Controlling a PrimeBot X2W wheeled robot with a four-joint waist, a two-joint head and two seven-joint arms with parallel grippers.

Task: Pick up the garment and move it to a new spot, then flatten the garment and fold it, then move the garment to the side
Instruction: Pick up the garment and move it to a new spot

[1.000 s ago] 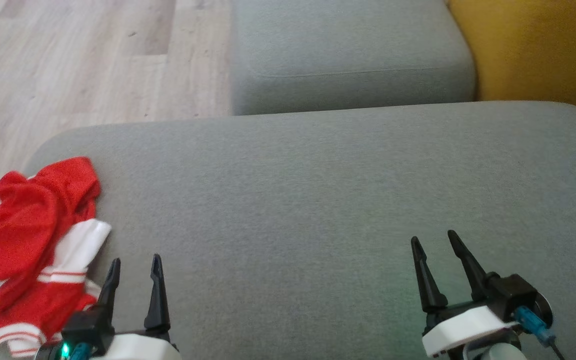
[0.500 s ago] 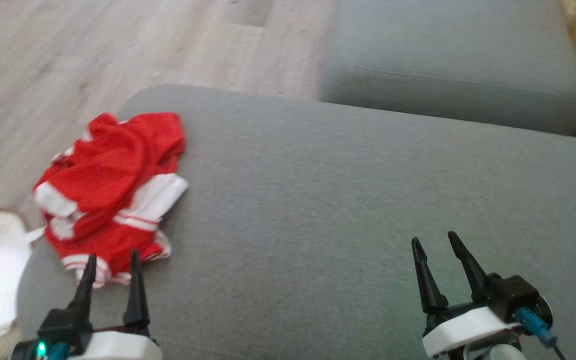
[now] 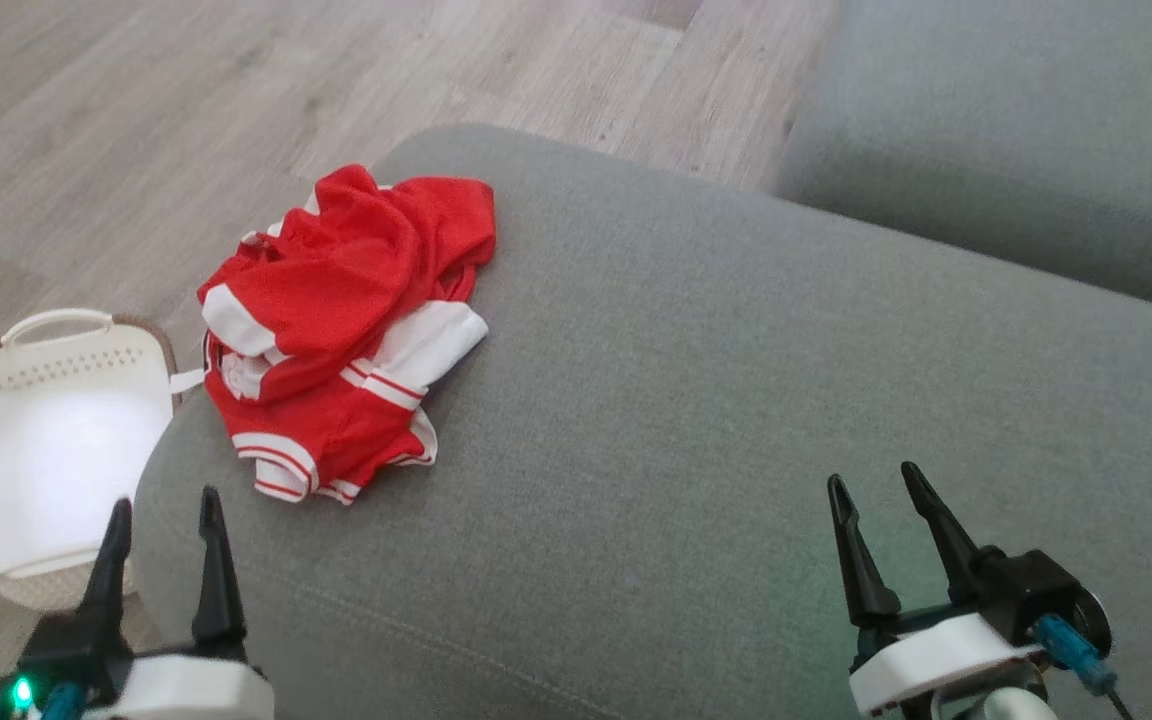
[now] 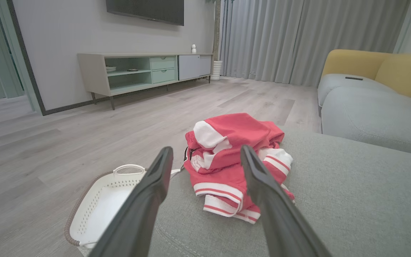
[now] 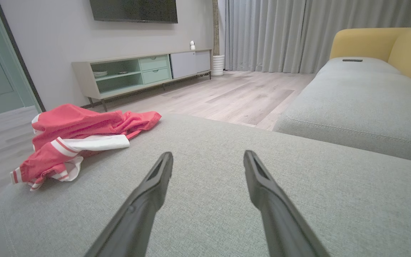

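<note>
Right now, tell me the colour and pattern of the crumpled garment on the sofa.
The garment is red with white bands edged by thin red stripes, clearest in the head view.

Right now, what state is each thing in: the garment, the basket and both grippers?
Garment, crumpled in a heap, not folded.
Basket, upright, empty.
Left gripper, open, holding nothing.
Right gripper, open, holding nothing.

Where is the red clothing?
In the head view the red garment lies crumpled at the left end of the grey cushion, beside the white basket.
</note>
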